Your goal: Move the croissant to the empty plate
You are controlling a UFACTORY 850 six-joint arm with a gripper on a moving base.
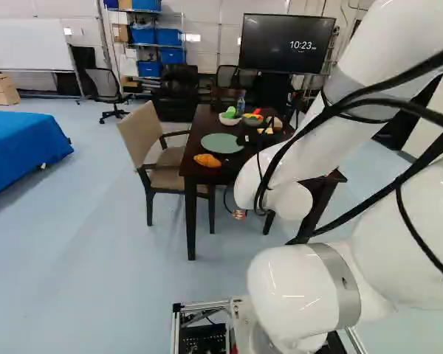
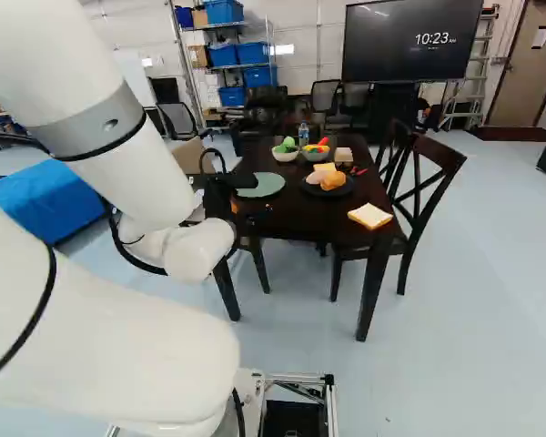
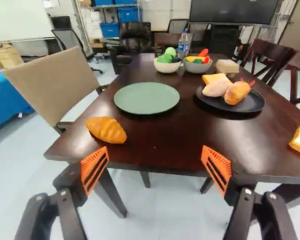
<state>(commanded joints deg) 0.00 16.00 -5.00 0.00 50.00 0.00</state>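
Dark wooden worktop (image 3: 160, 137) stands ahead of me. Upon it, the green plate (image 3: 147, 98) is empty, so I judge the task not begun. My fingers (image 3: 218, 167) are wide apart, holding nothing. The croissant (image 3: 106, 130) lies near the worktop's corner, beside the plate; grasping, carrying and placing are left.

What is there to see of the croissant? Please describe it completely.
The croissant is golden brown, with shallow ridges across its curved top and a slight sheen; it looks whole. It lies on the dark table, near the corner by the beige chair, apart from the green plate. Only the table touches it; the gripper is open.
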